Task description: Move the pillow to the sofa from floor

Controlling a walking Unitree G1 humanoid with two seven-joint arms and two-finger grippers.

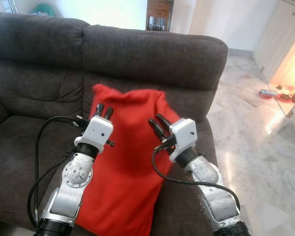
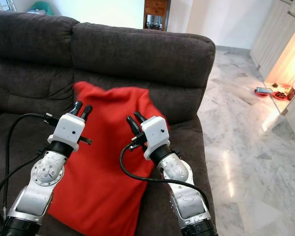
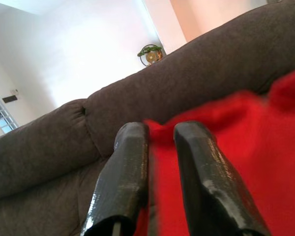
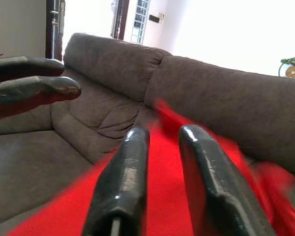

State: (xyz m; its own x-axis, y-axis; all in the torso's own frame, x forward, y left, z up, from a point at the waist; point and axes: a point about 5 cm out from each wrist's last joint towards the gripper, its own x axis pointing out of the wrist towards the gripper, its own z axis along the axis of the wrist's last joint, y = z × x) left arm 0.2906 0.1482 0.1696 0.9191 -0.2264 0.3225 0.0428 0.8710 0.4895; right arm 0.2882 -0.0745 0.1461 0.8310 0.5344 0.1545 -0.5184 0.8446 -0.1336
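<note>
Two silver arms reach forward over a dark brown sofa (image 1: 152, 54), and between them lies the red pillow (image 1: 125, 162). It rests on the sofa's right-hand seat cushion, its upper end still in the air and its lower end reaching the front edge of the seat. Its top corners are slightly blurred in both wrist views.

The left gripper (image 1: 103, 111) hangs above the pillow's left edge, near its upper corner. Its jaws are a little apart, with only a narrow gap between the two black fingers (image 3: 123, 177), and nothing is held between them; the red cloth shows beyond and below them. The right gripper (image 1: 158, 124) is above the pillow's right side, angled inward toward the left one. Its jaws are likewise slightly apart and hold nothing, with red cloth and the sofa back visible past them. The right wrist view also catches the tips of the left gripper's fingers to one side, over the seat.

Black cables loop from each wrist: one arcs over the left seat cushion, the other curls across the pillow's lower right part.

To the robot's right, beyond the sofa's end, is a pale marble floor (image 1: 255, 147) with a few small dishes (image 1: 278, 94) by the far wall. Behind the sofa stands a wooden cabinet (image 1: 159, 14).
</note>
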